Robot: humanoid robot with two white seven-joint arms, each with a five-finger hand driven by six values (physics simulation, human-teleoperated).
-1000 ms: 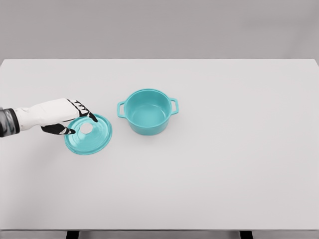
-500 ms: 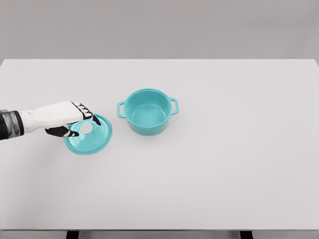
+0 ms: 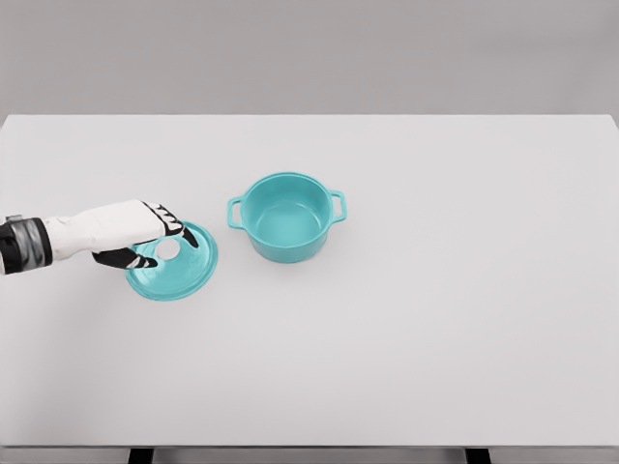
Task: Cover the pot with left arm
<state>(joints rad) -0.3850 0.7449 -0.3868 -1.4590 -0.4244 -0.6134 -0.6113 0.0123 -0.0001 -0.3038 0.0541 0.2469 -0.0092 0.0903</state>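
Currently the left robot hand [image 3: 145,235] reaches over the teal lid [image 3: 172,262] on the table [image 3: 435,319], fingers curled around its white knob; the open pot [image 3: 286,217] stands nearby.

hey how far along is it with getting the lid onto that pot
Early on. Nothing is finished: the round teal pot stands open and uncovered on the white table. In hand: the left hand is at the white knob of the flat teal lid, which lies left of the pot; a firm grip isn't clear. Left: lift, carry right, set it down.
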